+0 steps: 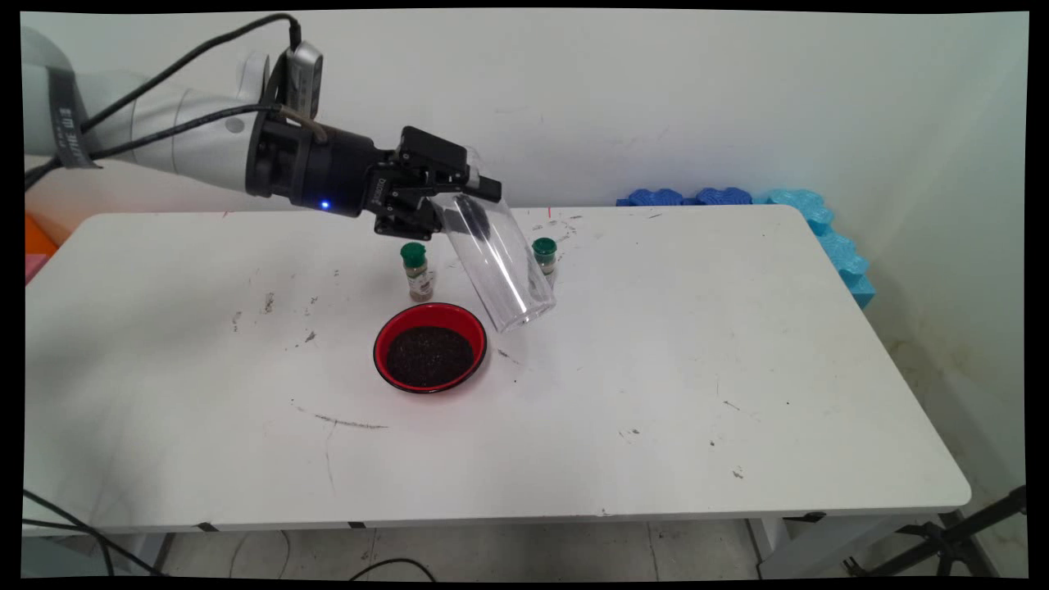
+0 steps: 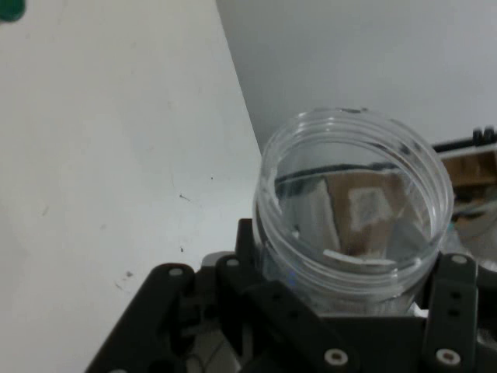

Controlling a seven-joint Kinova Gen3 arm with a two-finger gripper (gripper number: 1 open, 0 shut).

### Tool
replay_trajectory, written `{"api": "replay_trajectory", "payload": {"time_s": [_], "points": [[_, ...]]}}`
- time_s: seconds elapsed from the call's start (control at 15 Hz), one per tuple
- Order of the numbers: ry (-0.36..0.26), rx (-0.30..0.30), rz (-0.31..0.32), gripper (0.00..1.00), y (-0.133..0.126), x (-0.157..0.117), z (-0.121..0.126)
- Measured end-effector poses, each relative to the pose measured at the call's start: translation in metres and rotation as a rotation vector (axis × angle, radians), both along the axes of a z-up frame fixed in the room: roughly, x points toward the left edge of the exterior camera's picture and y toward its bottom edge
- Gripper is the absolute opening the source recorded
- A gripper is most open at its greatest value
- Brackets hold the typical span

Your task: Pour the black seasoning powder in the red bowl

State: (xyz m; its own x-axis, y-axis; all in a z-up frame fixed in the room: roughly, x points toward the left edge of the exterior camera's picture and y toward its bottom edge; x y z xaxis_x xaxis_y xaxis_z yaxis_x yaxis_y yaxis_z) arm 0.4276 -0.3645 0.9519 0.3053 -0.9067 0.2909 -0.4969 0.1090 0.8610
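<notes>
Gripper: we see the gripper [image 1: 459, 192] clamped around a clear jar [image 1: 500, 262], held tilted above the table [image 1: 737, 369].
Jar: seemingly empty.
Nearby: red bowl [image 1: 430, 347] of dark grains just beside; two green-capped bottles [image 1: 417, 270] behind.

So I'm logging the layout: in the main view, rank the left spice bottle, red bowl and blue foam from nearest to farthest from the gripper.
From the gripper:
1. Left spice bottle, just below it.
2. Red bowl, farther toward the near edge.
3. Blue foam, far right by the wall.
</notes>
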Motion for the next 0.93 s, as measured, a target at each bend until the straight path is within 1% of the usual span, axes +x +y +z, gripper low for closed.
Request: {"api": "replay_trajectory", "payload": {"time_s": [0.13, 0.27, 0.53, 0.67, 0.93], "points": [[-0.040, -0.079, -0.059, 0.00, 0.001, -0.004, 0.007], [-0.086, -0.179, -0.136, 0.00, 0.004, -0.009, 0.014], [-0.178, -0.366, -0.271, 0.00, 0.009, -0.017, 0.026], [-0.225, -0.439, -0.323, 0.00, 0.011, -0.018, 0.030], [-0.312, -0.563, -0.419, 0.00, 0.014, -0.022, 0.036]]}}
